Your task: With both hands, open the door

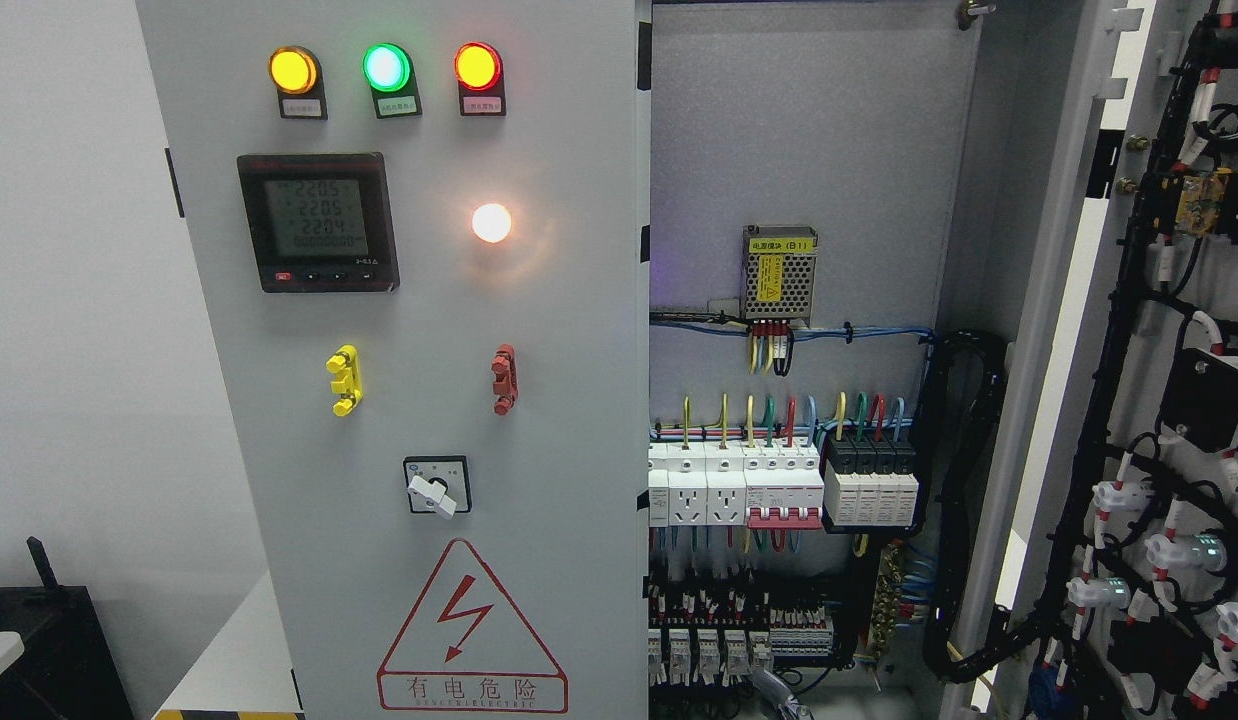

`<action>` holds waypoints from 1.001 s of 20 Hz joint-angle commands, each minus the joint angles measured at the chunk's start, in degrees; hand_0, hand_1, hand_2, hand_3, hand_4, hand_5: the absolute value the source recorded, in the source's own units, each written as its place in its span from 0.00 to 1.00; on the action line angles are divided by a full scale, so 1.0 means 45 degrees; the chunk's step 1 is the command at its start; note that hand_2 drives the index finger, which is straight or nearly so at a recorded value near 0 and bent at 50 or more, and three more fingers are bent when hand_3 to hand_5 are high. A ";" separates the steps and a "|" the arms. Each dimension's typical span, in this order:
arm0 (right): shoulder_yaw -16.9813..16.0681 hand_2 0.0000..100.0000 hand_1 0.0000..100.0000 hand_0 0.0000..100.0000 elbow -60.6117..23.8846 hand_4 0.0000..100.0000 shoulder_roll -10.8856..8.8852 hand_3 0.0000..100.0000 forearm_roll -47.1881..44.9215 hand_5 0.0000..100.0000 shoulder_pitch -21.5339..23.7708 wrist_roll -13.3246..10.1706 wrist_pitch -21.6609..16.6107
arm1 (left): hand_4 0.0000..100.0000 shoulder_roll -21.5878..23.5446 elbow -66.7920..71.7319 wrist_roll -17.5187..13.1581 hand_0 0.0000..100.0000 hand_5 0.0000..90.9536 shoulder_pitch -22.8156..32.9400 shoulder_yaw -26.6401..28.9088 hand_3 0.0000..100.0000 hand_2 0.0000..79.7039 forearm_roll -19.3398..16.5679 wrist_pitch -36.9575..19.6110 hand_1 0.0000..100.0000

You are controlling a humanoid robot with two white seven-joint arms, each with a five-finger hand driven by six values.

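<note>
Grey left door (419,400) closed, lamps lit | right door (1159,400) swung open, wiring exposed | robot hands mostly out of view, state unknowable

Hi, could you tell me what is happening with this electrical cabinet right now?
Nothing is handling anything at this moment: only the tip of one robot hand is in view. The cabinet's right door already stands swung open, its wired inner face showing, and the breakers and power supply module inside are exposed. The left door is shut, with its three indicator lamps lit and the meter showing readings.
</note>
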 commanded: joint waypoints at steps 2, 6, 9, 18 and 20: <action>0.0304 0.00 0.00 0.00 0.0173 0.00 -0.0058 0.00 -0.0035 0.00 -0.0747 0.0017 0.0056 | 0.04 0.0098 0.0000 -0.0001 0.00 0.00 0.0098 0.0000 0.00 0.00 0.0000 0.0008 0.00; 0.0401 0.00 0.00 0.00 0.0504 0.00 -0.0038 0.00 -0.0035 0.00 -0.0865 0.0017 0.0541 | 0.04 0.0098 0.0000 -0.0001 0.00 0.00 0.0098 0.0000 0.00 0.00 0.0000 0.0008 0.00; 0.0382 0.00 0.00 0.00 0.0876 0.00 -0.0019 0.00 -0.0035 0.00 -0.1236 0.0017 0.0759 | 0.04 0.0098 0.0000 -0.0001 0.00 0.00 0.0098 0.0000 0.00 0.00 0.0000 0.0008 0.00; 0.0382 0.00 0.00 0.00 0.2009 0.00 0.0020 0.00 -0.0035 0.00 -0.2310 0.0017 0.0681 | 0.04 0.0098 0.0000 -0.0001 0.00 0.00 0.0098 0.0000 0.00 0.00 0.0000 0.0008 0.00; 0.0382 0.00 0.00 0.00 0.2262 0.00 0.0040 0.00 -0.0035 0.00 -0.2719 0.0017 0.0759 | 0.04 0.0098 0.0000 -0.0001 0.00 0.00 0.0098 0.0000 0.00 0.00 0.0000 0.0008 0.00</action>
